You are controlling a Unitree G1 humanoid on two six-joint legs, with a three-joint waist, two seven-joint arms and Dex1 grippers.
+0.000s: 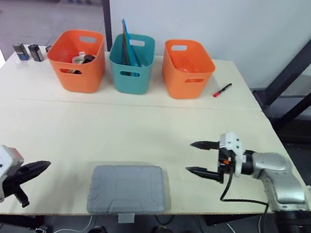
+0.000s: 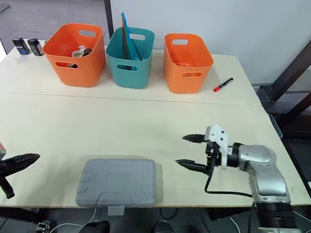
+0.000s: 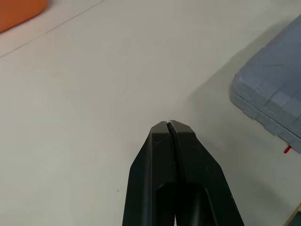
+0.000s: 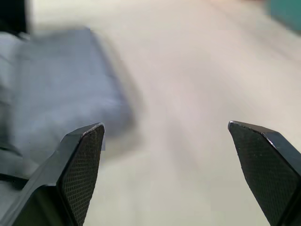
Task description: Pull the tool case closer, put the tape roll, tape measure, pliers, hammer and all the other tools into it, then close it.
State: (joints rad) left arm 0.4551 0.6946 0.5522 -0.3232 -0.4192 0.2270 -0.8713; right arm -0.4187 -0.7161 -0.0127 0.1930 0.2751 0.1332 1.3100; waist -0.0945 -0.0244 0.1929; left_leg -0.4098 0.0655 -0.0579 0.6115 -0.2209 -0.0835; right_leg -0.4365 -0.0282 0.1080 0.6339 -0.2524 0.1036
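The closed tool case (image 1: 128, 190) lay at the tabletop's (image 1: 113, 128) six o'clock edge. The right claw (image 1: 190, 156), wide open and empty at the case's three o'clock, needed a square, level approach. The left claw (image 1: 44, 166) was pinched together, empty.

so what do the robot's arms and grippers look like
The left gripper and right gripper have white wrist housings, tapered black fingers, cross-hatched inside on the right, and trailing black cables. The right forearm is silver-grey metal.

Jaws of right gripper (image 4: 164, 124) wide apart, grey tool case (image 4: 56, 89) beyond, pale table (image 4: 188, 70)
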